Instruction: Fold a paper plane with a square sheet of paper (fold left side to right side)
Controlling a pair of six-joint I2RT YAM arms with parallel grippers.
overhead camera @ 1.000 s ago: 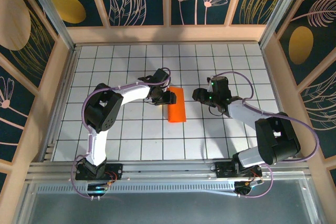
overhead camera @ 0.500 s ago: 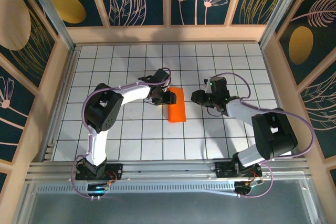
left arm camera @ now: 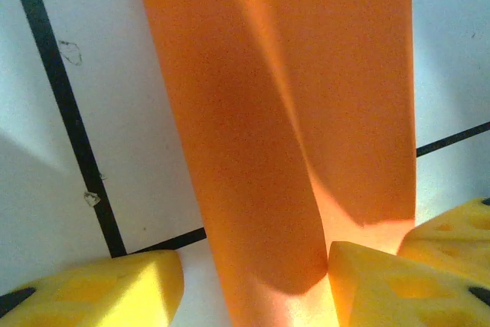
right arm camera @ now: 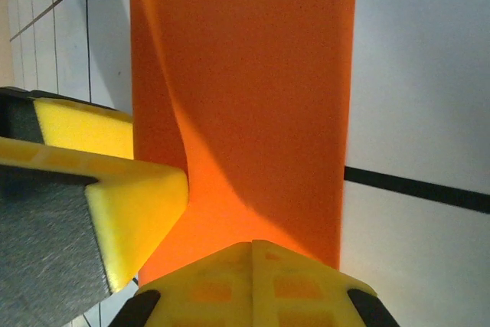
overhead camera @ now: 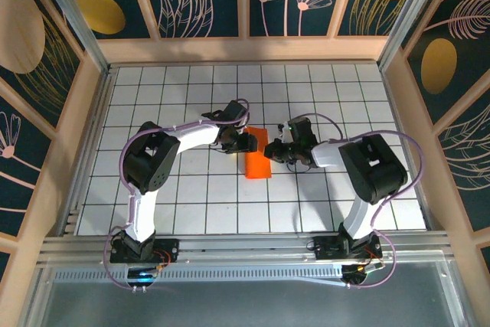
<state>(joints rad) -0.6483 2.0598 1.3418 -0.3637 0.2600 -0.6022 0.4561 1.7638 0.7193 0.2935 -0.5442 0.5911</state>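
Your left end effector (overhead camera: 245, 142) sits at the left edge of the orange sheet of paper (overhead camera: 257, 161). Its yellow fingers (left arm camera: 99, 289) are partly apart, and one touches the paper. The paper lies folded in a long strip in the middle of the desk (overhead camera: 191, 189). Your right end effector (overhead camera: 280, 148) is shut over the paper near its right edge.
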